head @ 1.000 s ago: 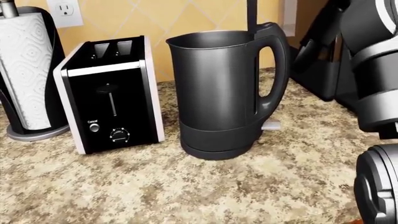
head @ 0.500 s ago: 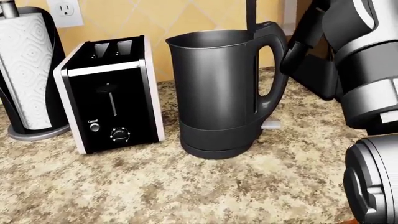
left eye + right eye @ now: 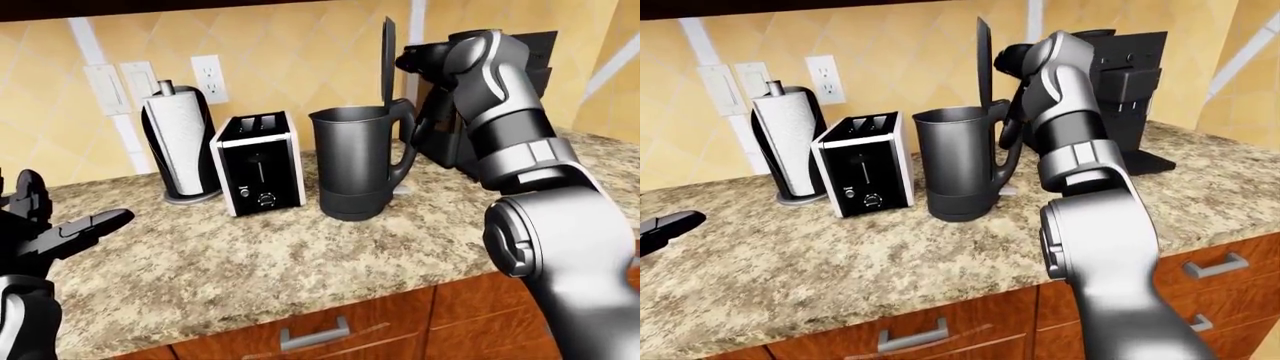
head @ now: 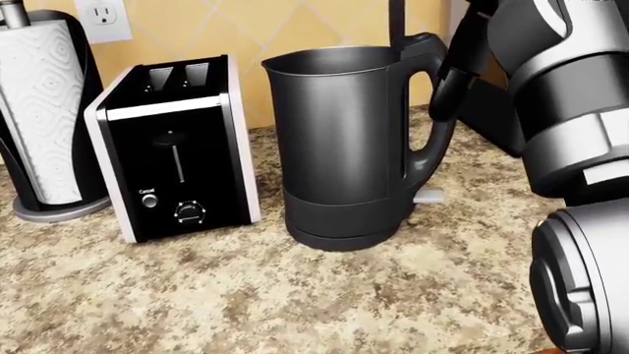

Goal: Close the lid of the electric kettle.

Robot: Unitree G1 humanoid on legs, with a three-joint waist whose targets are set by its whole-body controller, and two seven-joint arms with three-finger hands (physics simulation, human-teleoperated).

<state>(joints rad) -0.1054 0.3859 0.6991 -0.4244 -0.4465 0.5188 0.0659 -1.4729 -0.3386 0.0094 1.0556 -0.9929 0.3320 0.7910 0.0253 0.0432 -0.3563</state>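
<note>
The dark grey electric kettle (image 3: 355, 161) stands on the speckled counter (image 3: 300, 255), its handle to the right. Its lid (image 3: 388, 56) stands straight up, open, above the handle. My right arm reaches over the counter from the right. My right hand (image 3: 1012, 112) is just right of the upright lid and the handle top, with open fingers (image 4: 448, 81) hanging down beside the handle; I cannot tell whether they touch it. My left hand (image 3: 60, 232) is open and empty, low at the left of the left-eye view, far from the kettle.
A black and white toaster (image 3: 258, 172) stands just left of the kettle, with a paper towel roll (image 3: 180, 146) further left. A black coffee machine (image 3: 1130, 90) stands right of the kettle, behind my arm. Wooden drawers (image 3: 315, 334) lie under the counter edge.
In the head view my right arm and hand have moved left, closer to the kettle's handle and lid. The kettle, its upright lid and the toaster have not moved.
</note>
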